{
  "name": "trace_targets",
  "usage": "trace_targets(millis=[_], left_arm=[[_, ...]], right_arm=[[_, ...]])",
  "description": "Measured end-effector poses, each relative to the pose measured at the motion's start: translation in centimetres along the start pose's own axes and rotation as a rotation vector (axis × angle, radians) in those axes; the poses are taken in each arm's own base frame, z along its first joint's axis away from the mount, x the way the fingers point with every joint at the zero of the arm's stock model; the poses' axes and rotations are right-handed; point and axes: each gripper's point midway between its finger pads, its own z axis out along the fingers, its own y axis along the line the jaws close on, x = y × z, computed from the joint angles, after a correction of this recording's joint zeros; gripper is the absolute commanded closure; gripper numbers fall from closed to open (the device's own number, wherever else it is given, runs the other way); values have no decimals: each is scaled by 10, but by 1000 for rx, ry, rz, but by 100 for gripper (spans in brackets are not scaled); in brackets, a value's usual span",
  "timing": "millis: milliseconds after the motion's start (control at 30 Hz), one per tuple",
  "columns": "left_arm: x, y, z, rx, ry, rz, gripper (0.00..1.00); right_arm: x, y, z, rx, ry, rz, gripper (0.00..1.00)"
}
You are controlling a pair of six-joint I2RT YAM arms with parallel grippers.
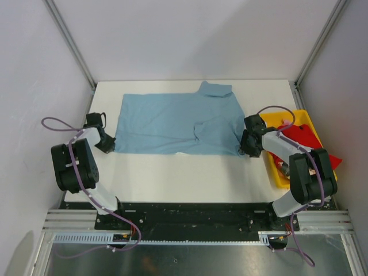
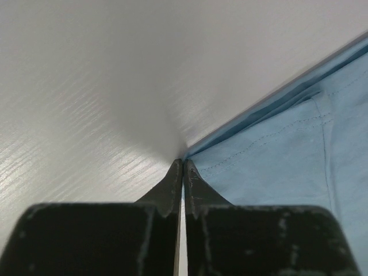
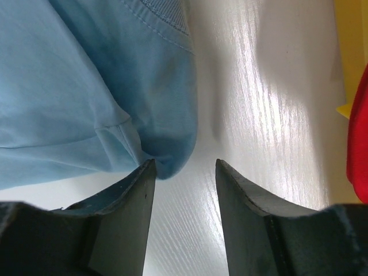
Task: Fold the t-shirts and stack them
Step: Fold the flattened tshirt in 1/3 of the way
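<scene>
Top view: blue shirt (image 1: pixel 172 123) flat mid-table; red shirt (image 1: pixel 303 140) in bin (image 1: pixel 273 168) at 3 o'clock.
Left gripper (image 1: pixel 110 149): closed tight at blue shirt's 8 o'clock corner; whether cloth is pinched, cannot tell.
Right gripper (image 1: pixel 245 152): jaws apart, 4 o'clock corner at its tips.

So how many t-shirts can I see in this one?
2. The light blue t-shirt lies spread on the table; the red t-shirt sits in the yellow bin at the right edge. More may be hidden beneath the red one.
</scene>
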Motion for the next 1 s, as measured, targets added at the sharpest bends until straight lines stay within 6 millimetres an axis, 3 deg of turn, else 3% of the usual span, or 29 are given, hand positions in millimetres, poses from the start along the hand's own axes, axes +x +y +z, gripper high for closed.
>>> trace_targets(millis=[200,500,633,800,1000], left_arm=[[-1,-1,0,-4,2,3,100],[-1,0,0,-5,1,10,100],[-1,0,0,-5,2,10,100],[-1,0,0,-5,2,10,100],[-1,0,1,-8,5,11,100]], right_arm=[[1,1,7,-1,4,0,56],[2,-4,13,26,2,11,56],[-4,-10,-2,26,-50,32,53],[-22,-3,-31,-31,-148,48,47],[-9,13,-23,-49,-127,-10,45]])
